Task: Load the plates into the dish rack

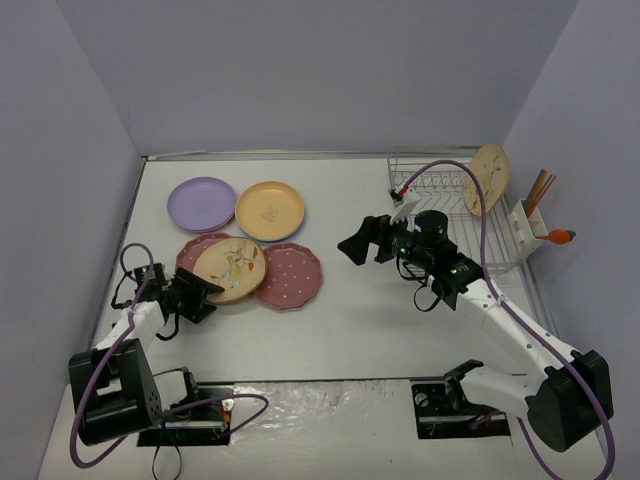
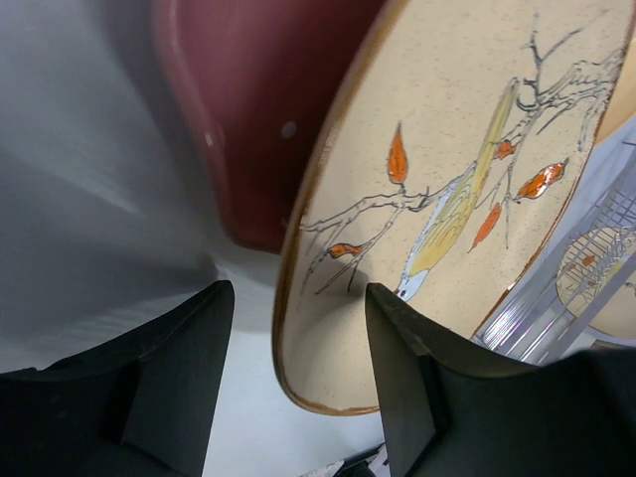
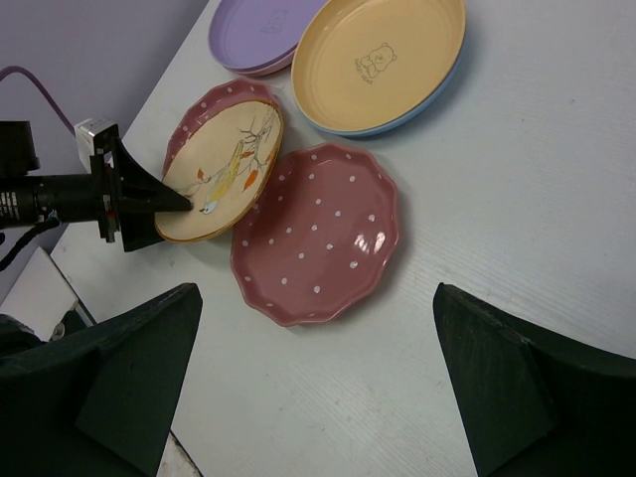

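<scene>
Counting one tan plate (image 1: 489, 176) upright in the dish rack (image 1: 497, 240) at the far right; all other plates lie on the bench (image 1: 350, 320).

From above we see the rack's white caddy (image 1: 527, 232) holding a few utensils (image 1: 541, 187). On the left of the bench lie a lilac plate (image 1: 201, 203), a yellow-orange plate (image 1: 269, 209), two pink dotted plates (image 1: 288, 275) and a bird plate (image 1: 230, 268) resting on both pink ones. The left gripper (image 1: 205, 292) is at the bird plate's near-left rim. Its own camera shows us the fingers parted with the rim between them, not pinched. The right gripper (image 1: 365, 240) hangs spread wide over mid-bench, holding nothing. Its camera shows us a bear print on the yellow-orange plate and a blue plate (image 3: 442, 94) beneath it.
</scene>
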You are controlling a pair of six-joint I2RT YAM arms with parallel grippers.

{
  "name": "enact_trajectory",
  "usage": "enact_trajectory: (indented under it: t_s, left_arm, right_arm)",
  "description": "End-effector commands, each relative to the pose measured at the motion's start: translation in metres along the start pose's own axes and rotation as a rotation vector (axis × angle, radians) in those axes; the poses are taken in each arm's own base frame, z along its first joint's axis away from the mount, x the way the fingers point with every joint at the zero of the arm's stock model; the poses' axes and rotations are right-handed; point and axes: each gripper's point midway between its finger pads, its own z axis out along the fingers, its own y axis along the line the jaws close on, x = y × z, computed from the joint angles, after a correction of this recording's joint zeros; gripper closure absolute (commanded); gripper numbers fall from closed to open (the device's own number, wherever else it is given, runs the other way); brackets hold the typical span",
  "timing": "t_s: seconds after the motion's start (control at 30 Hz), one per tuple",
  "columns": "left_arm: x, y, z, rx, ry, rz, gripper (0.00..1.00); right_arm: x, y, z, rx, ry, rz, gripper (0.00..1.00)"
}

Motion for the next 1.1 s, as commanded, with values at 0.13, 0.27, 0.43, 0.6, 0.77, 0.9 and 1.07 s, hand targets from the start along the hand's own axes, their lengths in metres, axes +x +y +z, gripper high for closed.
enact_trajectory:
  t_s: [0.13, 0.27, 0.43, 0.6, 0.77, 0.9, 1.07]
  left_arm:
    - [-0.014, -0.043, 0.002, 0.183, -0.048, 0.091, 0.62]
    - [-0.011, -0.044, 0.001, 0.191, -0.04, 0.093, 0.79]
    - [-0.007, -0.049, -0.008, 0.208, -0.04, 0.088, 0.94]
    - [-0.005, -0.063, -0.03, 0.229, -0.06, 0.096, 0.99]
    - [-0.01, -0.102, -0.062, 0.332, -0.106, 0.139, 1.0]
    - [-0.01, -0.13, -0.082, 0.429, -0.12, 0.181, 1.0]
    - [-0.003, -0.163, -0.107, 0.568, -0.116, 0.277, 1.0]
  right_arm:
    - [-0.015, 0.016, 0.005, -0.072, -0.065, -0.056, 0.0]
    - [-0.015, 0.017, 0.005, -0.072, -0.065, -0.058, 0.0]
    - [-0.016, 0.02, 0.005, -0.071, -0.063, -0.061, 0.0]
    - [-0.02, 0.025, 0.004, -0.075, -0.061, -0.068, 0.0]
    - [-0.025, 0.039, 0.008, -0.101, -0.053, -0.056, 0.0]
    - [-0.029, 0.049, 0.016, -0.116, -0.044, -0.02, 0.0]
    - [-0.032, 0.067, 0.034, -0.167, -0.018, 0.087, 0.0]
